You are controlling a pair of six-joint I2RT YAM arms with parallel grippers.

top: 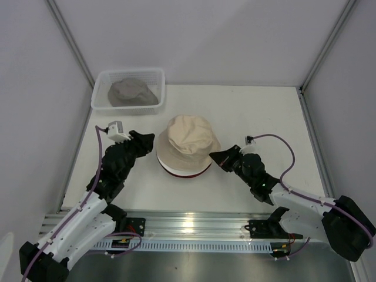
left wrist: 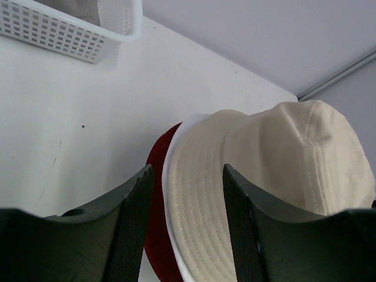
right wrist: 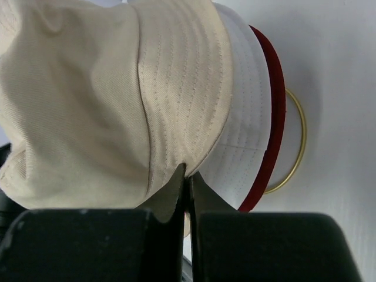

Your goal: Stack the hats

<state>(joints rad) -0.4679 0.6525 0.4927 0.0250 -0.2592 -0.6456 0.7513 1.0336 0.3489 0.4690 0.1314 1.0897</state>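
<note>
1. The cream hat is sitting atop the white hat and dark red hat, directly ahead of the right gripper, whose closed fingers are pinching its brim.
2. The left gripper is hovering part open, the stack's brims just beyond its fingertips.
3. Seating it well probably means tugging the brim down evenly, without dragging the pile off the gold ring beneath.
4. The grey hat is lying in the basket, well beyond the left gripper; the basket wall looks like the only obstacle.

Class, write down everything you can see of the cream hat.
The cream hat is soft stitched fabric with a round, slightly dented crown and a short brim. It sits upright atop the white hat and red hat. The shut right gripper touches its brim edge; the open left gripper is beside the opposite side.
</note>
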